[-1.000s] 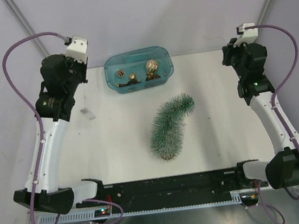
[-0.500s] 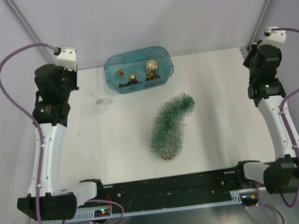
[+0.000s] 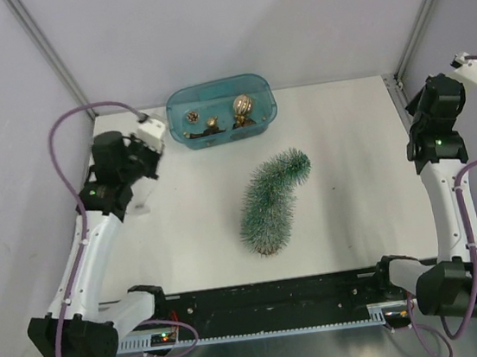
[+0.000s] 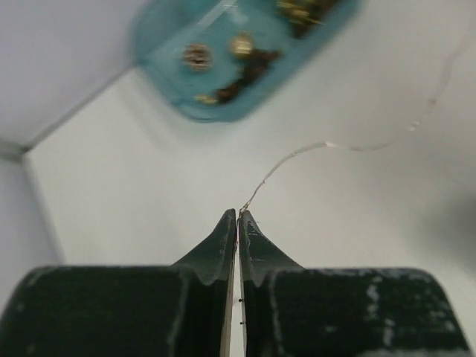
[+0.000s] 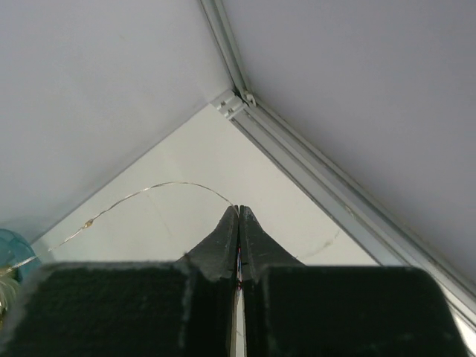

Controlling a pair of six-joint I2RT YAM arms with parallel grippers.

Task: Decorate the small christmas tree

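I see the small christmas tree (image 3: pixel 269 202) lying on its side mid-table (image 3: pixel 351 173), wide end toward the arm bases, near but apart from the teal tub (image 3: pixel 179 107) of ornaments. The left gripper (image 4: pixel 238 217) is closed, pinching a thin wire (image 4: pixel 297 152). The right gripper (image 5: pixel 239 212), by the far right corner, likewise pinches thin wire.

Teal, see-through tub (image 3: pixel 222 113). Inside the tub, gold and brown ornaments (image 3: pixel 242 107). Nearer than the tub, dark green tree (image 3: pixel 269 202), frosted white. Under the tub, plain white surface (image 3: pixel 352 182). Left of the tub, green-black left pincer (image 4: pixel 238 217), speckled pale; far right of the tub, same dark right pincer (image 5: pixel 239 214). Thin silvery wire (image 4: pixel 312 147). Black-and-white arms (image 3: pixel 90 249), purple cables (image 3: pixel 82 109).
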